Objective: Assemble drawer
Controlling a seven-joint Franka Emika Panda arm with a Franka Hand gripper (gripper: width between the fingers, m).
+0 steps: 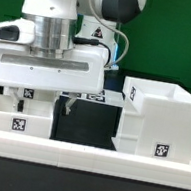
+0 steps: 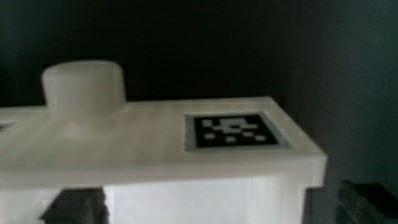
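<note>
1. The knobbed tray (image 2: 160, 150) lay directly beneath the wrist. Its tagged face pointed up at the camera, with the knob (image 2: 80, 85) upright near one end of that face and the tag (image 2: 231, 131) beside it.
2. The gripper (image 2: 214, 205) hung above the tray with its jaws spread wide and nothing between them. One dark fingertip (image 2: 71, 207) showed over the tray and the other just off its right side, so only the tray's right-hand part sat in the gap below. Whether either finger touched it could not be told.
3. Judged from this, the coming move turned on a straight drop. The jaws already straddled the tray's right-hand side, and the knob stood away from the line along which they would close.
4. In the exterior view, what looked to be the same tray (image 1: 18, 118) sat at the exterior view's left, just behind the long rail (image 1: 82, 158).
5. The case (image 1: 160, 120) stood well apart at the exterior view's right, on the far side of the gripper from the tray.
</note>
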